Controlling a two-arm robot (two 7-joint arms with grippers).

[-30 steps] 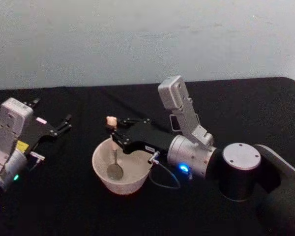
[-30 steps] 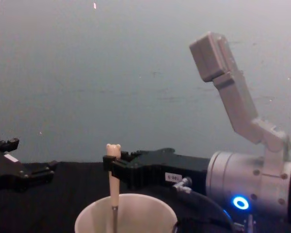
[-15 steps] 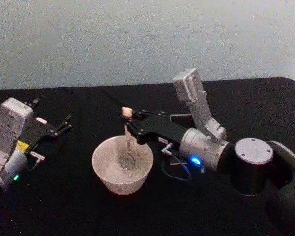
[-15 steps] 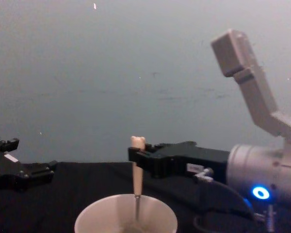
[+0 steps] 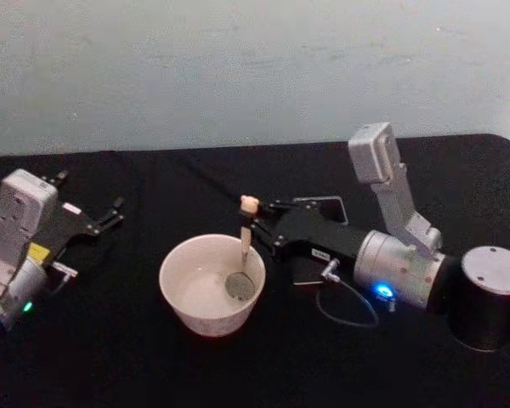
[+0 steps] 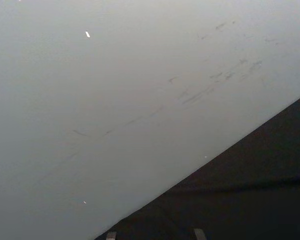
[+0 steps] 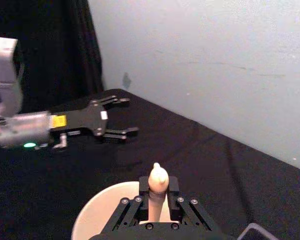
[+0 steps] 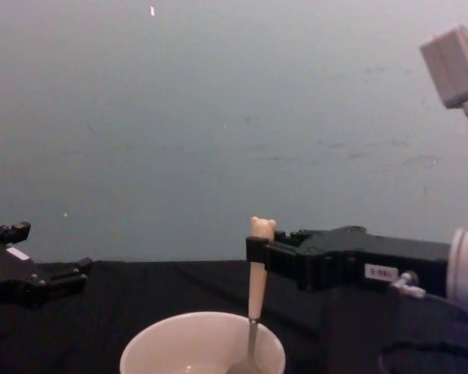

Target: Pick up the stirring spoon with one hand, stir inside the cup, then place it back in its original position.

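Right claw grips stirring spoon inside cup.

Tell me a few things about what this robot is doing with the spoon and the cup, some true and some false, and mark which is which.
1. The right gripper is shut on the handle of the stirring spoon. True.
2. The spoon's metal bowl lies on the table outside the cup. False: it is down inside the cup, near the side facing the right arm.
3. The left gripper holds the cup. False: it sits apart from the cup, off to the left, open and holding nothing.
4. The spoon stands nearly upright with its bear head on top. True.
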